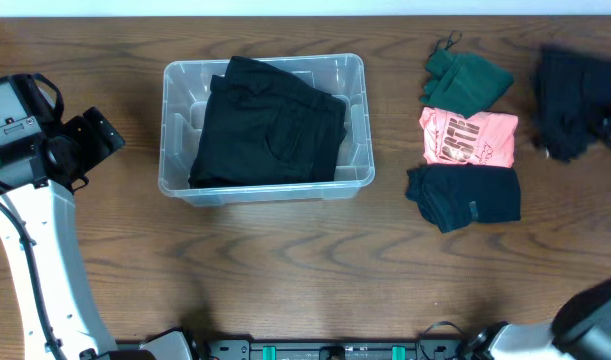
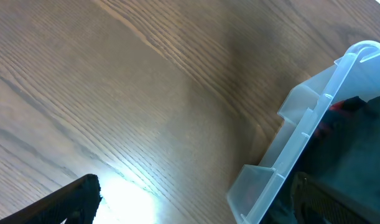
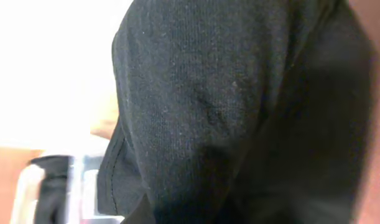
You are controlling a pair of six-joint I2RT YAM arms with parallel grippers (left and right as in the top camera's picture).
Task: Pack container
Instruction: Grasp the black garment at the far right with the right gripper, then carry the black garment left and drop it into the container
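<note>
The container stands left of the middle of the wooden table, with its long axis from left to right. It is a clear plastic tub with rounded corners and a rolled rim. A folded black garment, creased and rumpled, already fills most of it.

The left gripper is nearer, just beside the short left wall, with its jaws wide apart and empty. The right gripper is far at the right edge and appears blurred. It is closed, I judge on the black knit cloth that fills its camera.

From there the tub lies to the left, beyond three folded pieces: green, pink and dark teal.
</note>
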